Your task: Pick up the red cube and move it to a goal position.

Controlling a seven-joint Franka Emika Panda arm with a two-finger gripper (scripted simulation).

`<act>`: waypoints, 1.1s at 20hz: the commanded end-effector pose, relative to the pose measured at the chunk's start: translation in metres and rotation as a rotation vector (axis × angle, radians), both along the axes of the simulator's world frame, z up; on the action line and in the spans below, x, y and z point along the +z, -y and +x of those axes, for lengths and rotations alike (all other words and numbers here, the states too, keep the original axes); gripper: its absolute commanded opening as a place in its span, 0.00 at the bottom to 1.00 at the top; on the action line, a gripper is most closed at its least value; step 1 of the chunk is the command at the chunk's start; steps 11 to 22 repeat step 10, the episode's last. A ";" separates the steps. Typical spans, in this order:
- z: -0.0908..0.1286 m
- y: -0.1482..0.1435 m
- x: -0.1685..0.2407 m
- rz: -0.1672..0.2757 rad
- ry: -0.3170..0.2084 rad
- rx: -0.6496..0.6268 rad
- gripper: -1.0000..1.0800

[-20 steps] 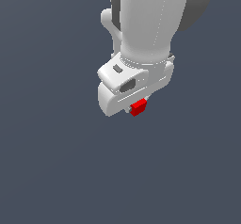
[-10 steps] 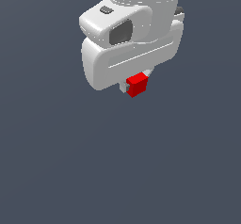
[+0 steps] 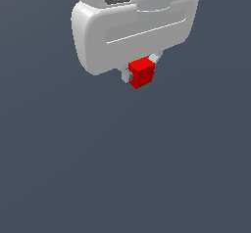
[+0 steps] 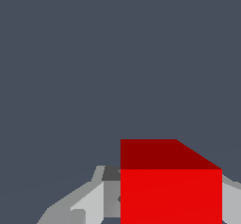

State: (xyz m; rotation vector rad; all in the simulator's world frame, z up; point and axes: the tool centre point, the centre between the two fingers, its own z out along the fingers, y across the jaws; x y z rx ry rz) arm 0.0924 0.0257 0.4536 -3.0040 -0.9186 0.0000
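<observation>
The red cube [image 3: 141,72] hangs just under the big white hand of the arm, near the top of the exterior view. My gripper [image 3: 140,71] is shut on it, with a grey fingertip [image 3: 126,75] showing on one side and another [image 3: 154,58] on the other. The wrist view shows the red cube [image 4: 170,185] large between the two grey fingers [image 4: 96,199], over plain dark grey ground. The cube appears lifted off the surface.
Flat dark grey ground [image 3: 122,168] fills the remainder of both views. The white hand [image 3: 132,26] covers the top of the exterior view.
The hand with the red cube has come up and closer to the exterior camera, so both look larger. The cube stays held between the fingers.
</observation>
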 end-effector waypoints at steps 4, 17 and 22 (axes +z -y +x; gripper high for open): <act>0.001 0.001 0.008 0.000 0.000 0.000 0.00; 0.001 0.001 0.011 0.000 0.000 0.000 0.00; 0.001 0.001 0.011 0.000 0.000 0.000 0.00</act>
